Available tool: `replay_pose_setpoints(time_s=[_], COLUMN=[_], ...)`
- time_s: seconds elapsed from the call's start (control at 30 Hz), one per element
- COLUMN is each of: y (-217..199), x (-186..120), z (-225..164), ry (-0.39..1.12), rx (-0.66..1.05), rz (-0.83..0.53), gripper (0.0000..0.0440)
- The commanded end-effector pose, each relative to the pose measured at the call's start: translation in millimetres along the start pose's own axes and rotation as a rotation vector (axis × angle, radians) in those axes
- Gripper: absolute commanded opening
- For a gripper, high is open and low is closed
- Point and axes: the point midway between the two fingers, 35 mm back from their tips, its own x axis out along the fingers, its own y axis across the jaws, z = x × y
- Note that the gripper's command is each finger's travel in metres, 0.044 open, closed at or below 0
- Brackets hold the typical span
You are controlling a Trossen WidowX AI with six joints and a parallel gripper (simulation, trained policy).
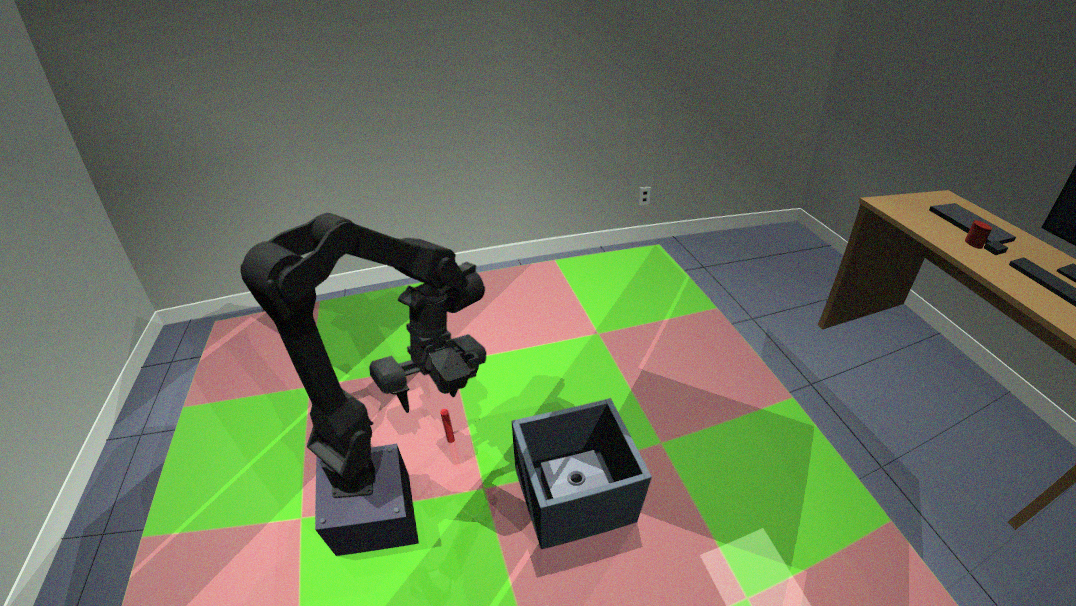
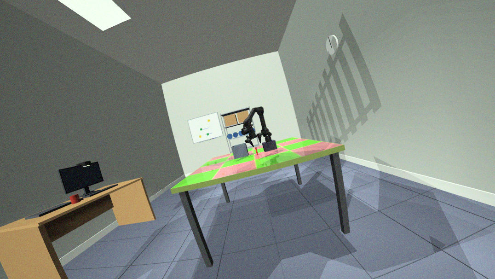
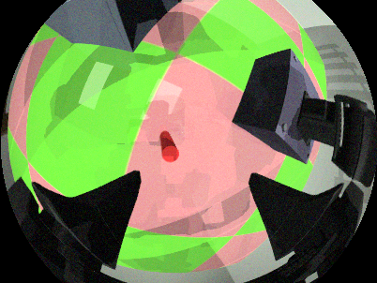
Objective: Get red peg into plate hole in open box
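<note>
The red peg point(image 1: 448, 426) point(image 2: 256, 151) point(image 3: 168, 147) stands upright on the checkered table, on a pink square between the arm's base and the box. The grey open box point(image 1: 591, 519) point(image 2: 239, 151) point(image 3: 89, 23) stands beside it. A light plate point(image 1: 593, 464) lies at the box's bottom, and its round hole point(image 1: 576, 478) is empty. My gripper point(image 1: 430, 401) point(image 2: 256, 143) point(image 3: 198, 179) is open, with nothing between its fingers. It points down and hangs above the table near the peg. In the wrist view the peg shows beyond the fingertips, left of the middle of the gap.
The arm's dark base block point(image 1: 368, 500) point(image 2: 269, 145) point(image 3: 267, 94) stands on the table point(image 2: 238, 169) on the other side of the peg from the box. The box walls rise high around the plate. A separate wooden desk point(image 1: 933, 214) point(image 2: 135, 200) with a red mug point(image 1: 978, 234) point(image 2: 74, 199) stands away from the table.
</note>
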Motion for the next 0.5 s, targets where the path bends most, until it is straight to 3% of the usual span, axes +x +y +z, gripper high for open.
replay_pose_setpoints(time_s=[0.0,0.47], y=[2,9], x=[14,58], z=[2,8], ry=[-0.008,-0.017], rx=[0.018,0.095], rz=[-0.003,0.021], gripper=[0.0419,0.0398])
